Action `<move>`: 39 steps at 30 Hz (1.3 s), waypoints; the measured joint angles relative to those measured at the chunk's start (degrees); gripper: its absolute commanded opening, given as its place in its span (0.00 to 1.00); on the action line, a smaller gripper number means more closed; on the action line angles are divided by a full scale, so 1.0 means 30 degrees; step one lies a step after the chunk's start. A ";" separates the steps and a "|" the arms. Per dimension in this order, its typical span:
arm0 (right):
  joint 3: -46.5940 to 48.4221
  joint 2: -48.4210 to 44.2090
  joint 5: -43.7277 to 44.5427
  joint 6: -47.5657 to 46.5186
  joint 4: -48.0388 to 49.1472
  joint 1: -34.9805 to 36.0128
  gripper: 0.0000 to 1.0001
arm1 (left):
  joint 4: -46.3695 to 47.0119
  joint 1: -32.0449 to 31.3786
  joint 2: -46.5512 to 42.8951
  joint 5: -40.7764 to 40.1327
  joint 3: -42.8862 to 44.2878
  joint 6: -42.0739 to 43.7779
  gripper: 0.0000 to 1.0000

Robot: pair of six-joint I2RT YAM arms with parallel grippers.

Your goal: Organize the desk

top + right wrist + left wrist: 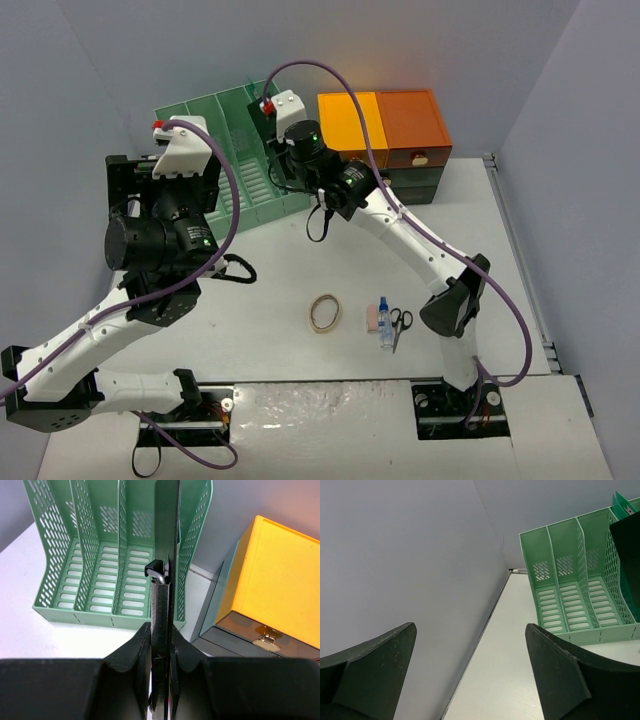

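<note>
The desk [270, 290] fills the scene as a broad white tabletop under both arms. At its far side a green slotted file rack [95, 580] stands, with an orange-and-dark-green drawer cabinet [400, 130] just to its right. The right gripper [161, 628] is pinched tight on a thin black board [166, 525] held on edge, a metal clip [157, 572] on its face; the board stands in line with the rack's rightmost slot, though whether it touches the rack I cannot tell. The left gripper [470, 626] hangs raised over the desk's far left part, near the wall, its jaws spread wide with nothing between them. On the near middle of the desk lie a tape ring [311, 313], a pinkish eraser [372, 318], a small blue-capped bottle [385, 328] and scissors [400, 322], the last three close together
</note>
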 measured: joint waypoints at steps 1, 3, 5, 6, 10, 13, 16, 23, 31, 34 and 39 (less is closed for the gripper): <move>-0.0096 0.0043 0.0005 -0.0008 -0.0012 0.0000 0.00 | 0.0006 0.0000 0.0001 0.0000 0.0000 0.0000 0.88; -0.0148 0.0158 -0.0008 -0.0042 -0.0015 0.0000 0.00 | 0.0007 0.0000 0.0001 0.0000 0.0000 0.0000 0.88; -0.0166 0.0276 -0.0021 -0.0063 -0.0001 0.0000 0.00 | 0.0010 0.0000 0.0001 0.0000 0.0000 0.0000 0.88; -0.0166 0.0335 -0.0026 -0.0065 0.0012 0.0000 0.00 | 0.0013 0.0000 0.0001 0.0000 0.0000 0.0000 0.88; -0.0086 0.0715 -0.0079 -0.0063 0.0048 -0.0004 0.00 | 0.0015 0.0000 0.0001 0.0000 0.0000 0.0000 0.88; 0.0536 0.1350 -0.0224 -0.0053 0.0042 -0.0003 0.00 | 0.0035 0.0000 0.0008 0.0000 -0.0026 0.0003 0.88; 0.0919 0.1839 -0.0327 -0.0050 0.0119 -0.0007 0.00 | 0.0044 0.0000 0.0016 0.0000 -0.0105 0.0005 0.88; 0.1002 0.2078 -0.0460 0.0093 0.0110 0.0013 0.00 | 0.0064 0.0014 0.0031 0.0000 -0.0164 0.0007 0.88; 0.1710 0.2078 -0.0324 0.0002 0.0136 0.0275 0.00 | 0.0107 0.0054 -0.0036 0.0000 -0.0688 0.0007 0.88; 0.1786 0.2078 -0.0314 -0.0041 0.0160 0.0476 0.00 | 0.0132 0.0078 -0.0028 0.0000 -0.0699 0.0007 0.88; 0.1786 0.2078 -0.0314 -0.0067 0.0138 0.0641 0.00 | 0.0197 0.0094 -0.0021 0.0000 -0.0699 0.0007 0.88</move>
